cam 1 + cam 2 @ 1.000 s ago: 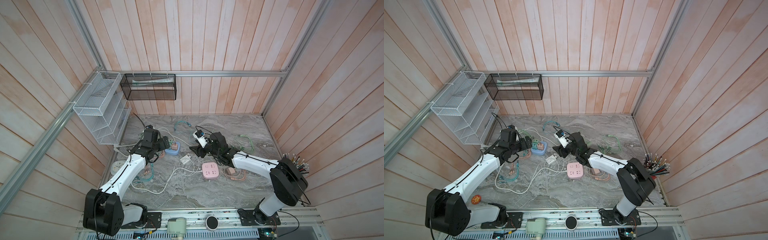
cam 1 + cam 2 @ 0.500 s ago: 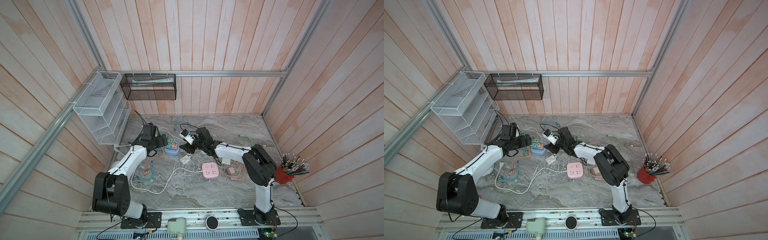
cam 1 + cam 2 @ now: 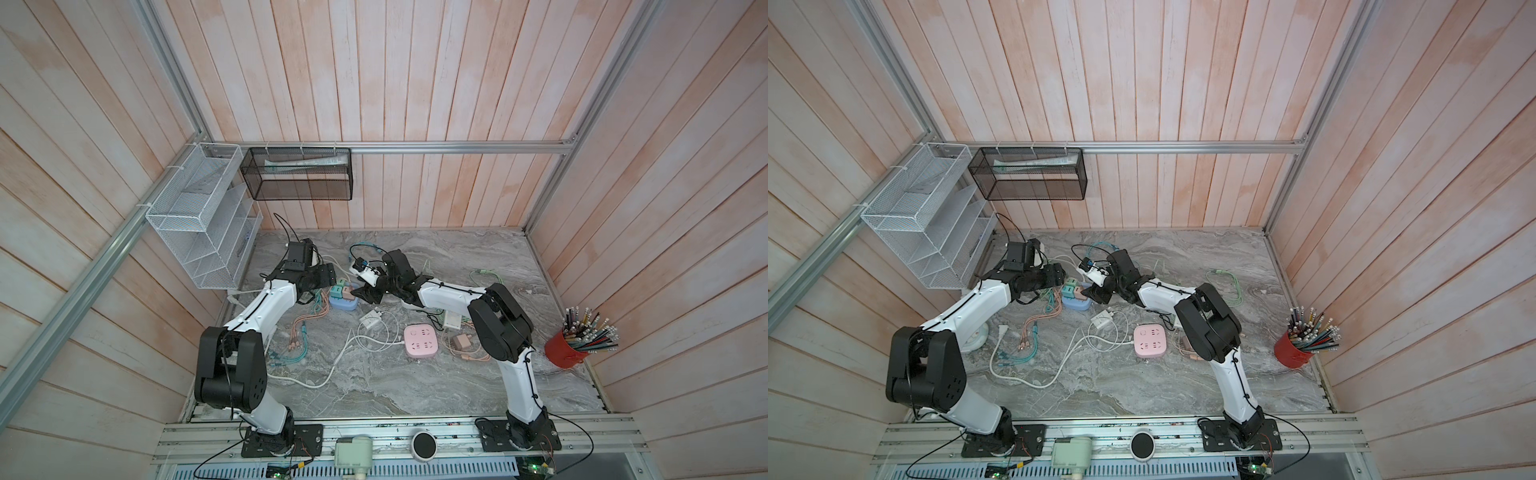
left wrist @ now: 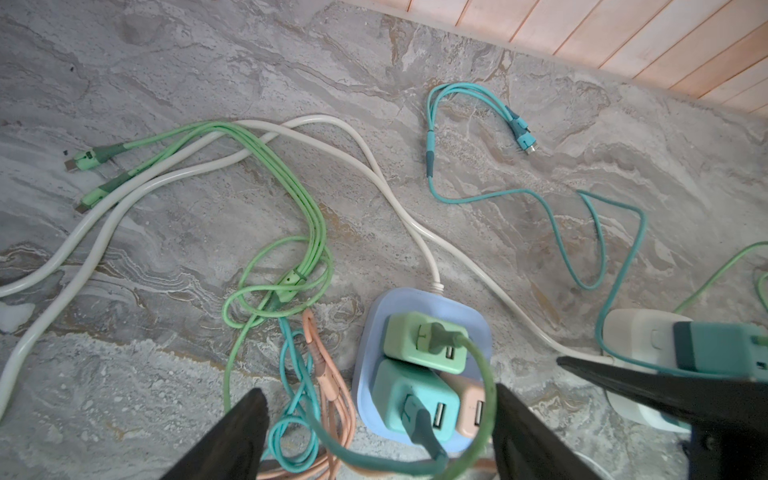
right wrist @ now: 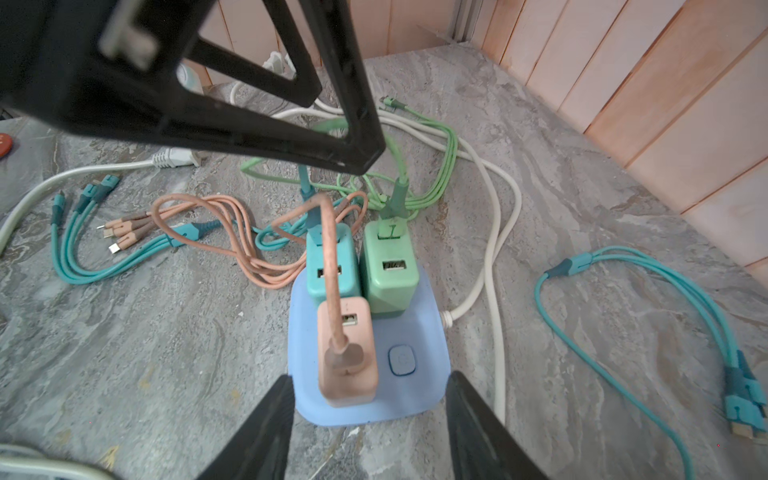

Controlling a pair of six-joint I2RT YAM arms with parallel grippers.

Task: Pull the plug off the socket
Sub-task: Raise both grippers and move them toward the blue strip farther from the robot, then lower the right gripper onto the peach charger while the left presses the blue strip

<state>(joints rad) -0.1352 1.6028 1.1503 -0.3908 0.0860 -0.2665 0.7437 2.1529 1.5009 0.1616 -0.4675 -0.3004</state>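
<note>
A blue socket (image 3: 343,303) (image 3: 1076,304) lies at the table's back left with three plugs in it: green (image 4: 424,343), teal (image 4: 409,397) and peach (image 5: 347,357). My left gripper (image 4: 376,424) (image 3: 327,277) hangs open over the socket from the left. The teal and peach plugs sit between its fingers (image 4: 232,440), and neither finger touches them. My right gripper (image 5: 368,415) (image 3: 365,296) is open at the socket's other end. Its fingertips (image 5: 478,428) flank the corner by the peach plug, and contact is unclear.
Green, teal and peach charging cables (image 5: 195,232) and a white cord (image 4: 374,174) tangle around the socket. A white adapter (image 3: 371,320) and a pink power strip (image 3: 420,340) lie mid-table. A red pencil cup (image 3: 565,351) stands at the right wall, and a white wire rack (image 3: 199,224) at the left.
Both grippers have closed in on the blue socket, the right one travelling left from mid-table. The left jaws have narrowed over the plugs.
</note>
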